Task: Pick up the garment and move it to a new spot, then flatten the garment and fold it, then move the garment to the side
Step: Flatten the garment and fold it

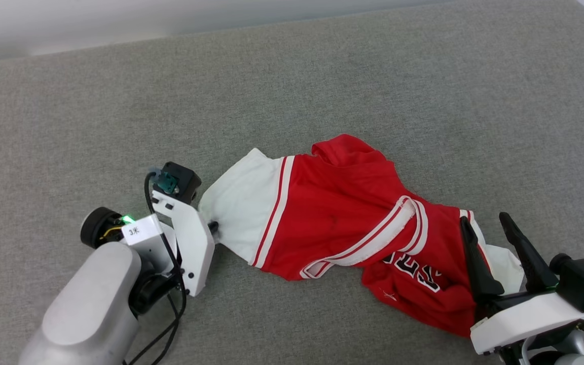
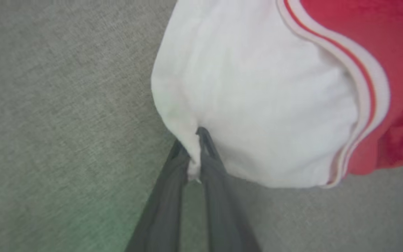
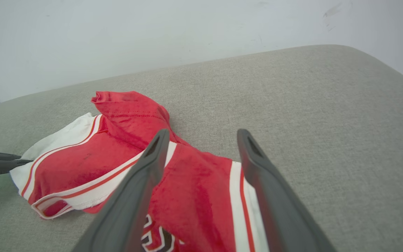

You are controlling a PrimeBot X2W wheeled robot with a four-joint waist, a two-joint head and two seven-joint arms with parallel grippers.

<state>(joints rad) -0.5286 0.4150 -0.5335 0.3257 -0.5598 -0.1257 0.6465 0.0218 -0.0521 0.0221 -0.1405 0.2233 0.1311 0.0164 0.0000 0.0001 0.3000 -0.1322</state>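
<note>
Garment (image 1: 332, 213) bunched on cushion (image 1: 322, 76), left fingers (image 2: 166, 196) pinching sleeve (image 2: 250, 87), right fingers (image 3: 128, 203) spread, maybe touching

One shirt (image 1: 337, 213) is counted on one grey surface (image 1: 322, 76); two grippers are counted, the left gripper (image 2: 196, 154) and the right gripper (image 3: 203, 134).

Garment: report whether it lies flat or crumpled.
Crumpled. The garment lies twisted and bunched, striped trim folded across it, left gripper pinching a white sleeve.

a grey woven fabric surface (image 1: 322, 76) spans the scene, with a pale plain wall (image 3: 152, 31) behind it.
</note>
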